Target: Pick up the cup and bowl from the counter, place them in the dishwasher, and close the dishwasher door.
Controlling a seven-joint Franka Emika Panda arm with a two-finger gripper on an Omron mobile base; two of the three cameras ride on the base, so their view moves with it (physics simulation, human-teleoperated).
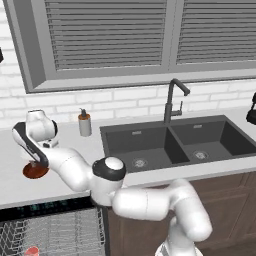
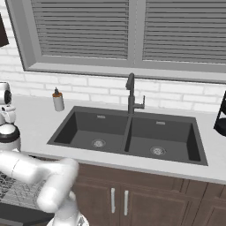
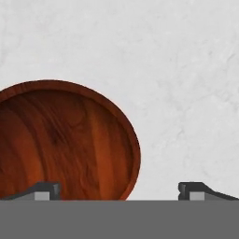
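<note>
Directly over the bowl (image 3: 65, 142), the hand (image 3: 119, 190) points down at the desk (image 1: 10, 187) with its fingers spread wide and nothing between them. In the hand view the dark fingertips (image 3: 44, 190) stand far apart: one lies over the bowl's wooden inside near its rim, the other over bare pale desk beside it. The rim's curved edge runs between the two tips.

From the left base view the bowl (image 1: 35, 171) is a shallow reddish-brown dish sitting on the desk left of the dark double sink (image 1: 175, 142), partly covered by the hand, which is visible right above it. A grey soap dispenser (image 1: 84, 123) with a brown top stands upright farther back, near the tiled wall and just left of the sink. A dark tap (image 1: 173, 100) rises behind the sink.

Below the desk edge, the dishwasher (image 1: 50, 207) shows its black control strip, with its grey wire rack (image 1: 55, 232) exposed beneath. A small salmon-red thing (image 1: 31, 251), likely the cup, sits in the rack at the bottom edge; too little shows to be sure.
</note>
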